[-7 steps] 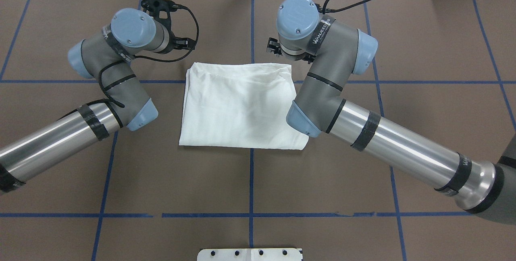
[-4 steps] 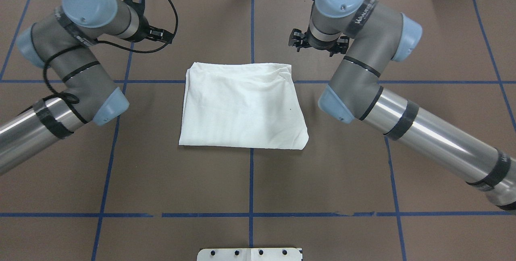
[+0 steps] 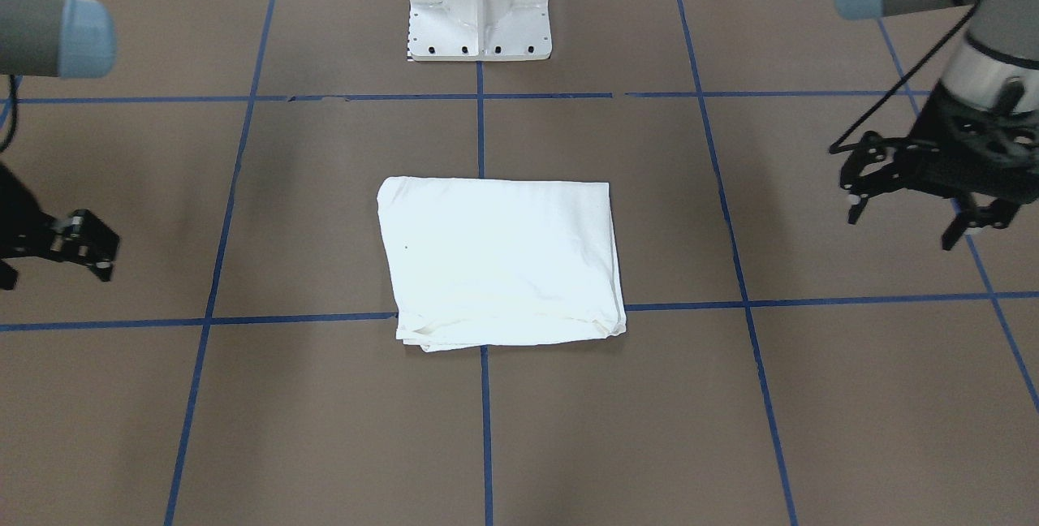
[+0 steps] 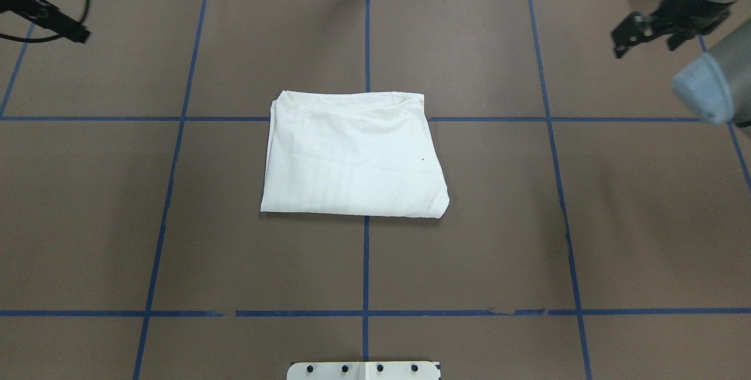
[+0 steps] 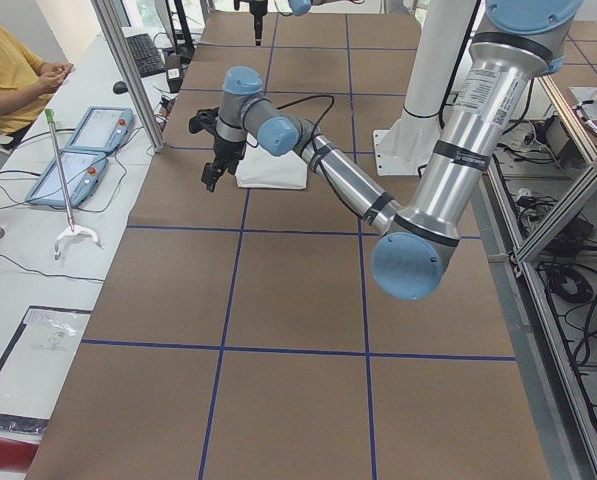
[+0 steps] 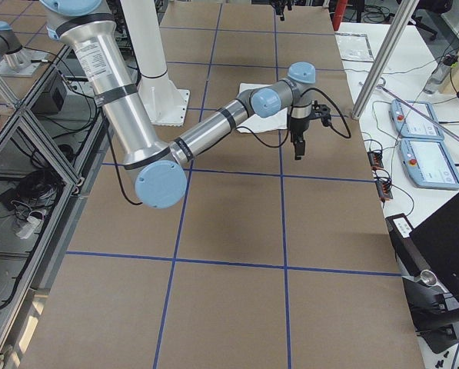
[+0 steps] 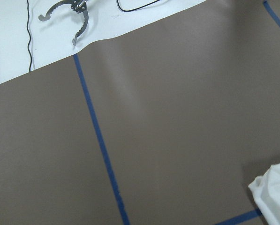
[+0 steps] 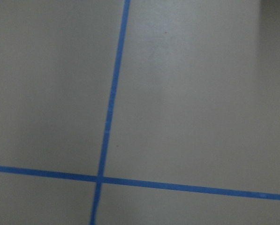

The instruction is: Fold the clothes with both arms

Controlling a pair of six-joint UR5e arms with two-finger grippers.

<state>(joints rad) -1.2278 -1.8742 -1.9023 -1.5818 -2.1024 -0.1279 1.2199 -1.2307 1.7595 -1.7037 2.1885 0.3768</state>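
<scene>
The shirt (image 4: 352,154) lies flat at the middle of the tabletop (image 4: 469,251), folded to a neat rectangle that straddles the centre tape line (image 4: 366,263). No print or neck shows. Its long axis runs side to side, parallel with the far edge. The loose stacked layers show along its far side (clearest in the front-facing view), and the smooth folded edge faces the robot.

Neither hand touches it. The left hand (image 3: 901,227) hangs above the tabletop out toward the far left corner, fingers spread wide and holding nothing. The right hand (image 4: 644,44) hangs toward the far right corner, also spread and empty. From each hand the shirt lies inward and back toward the robot, well apart. The two look about equally far from it, so neither arm has the shorter reach.

Judging by the tidy shape, the folding looks finished or nearly so. If one more fold were wanted, it would go across the long axis, with each hand coming in to the short edge on its own side.
</scene>
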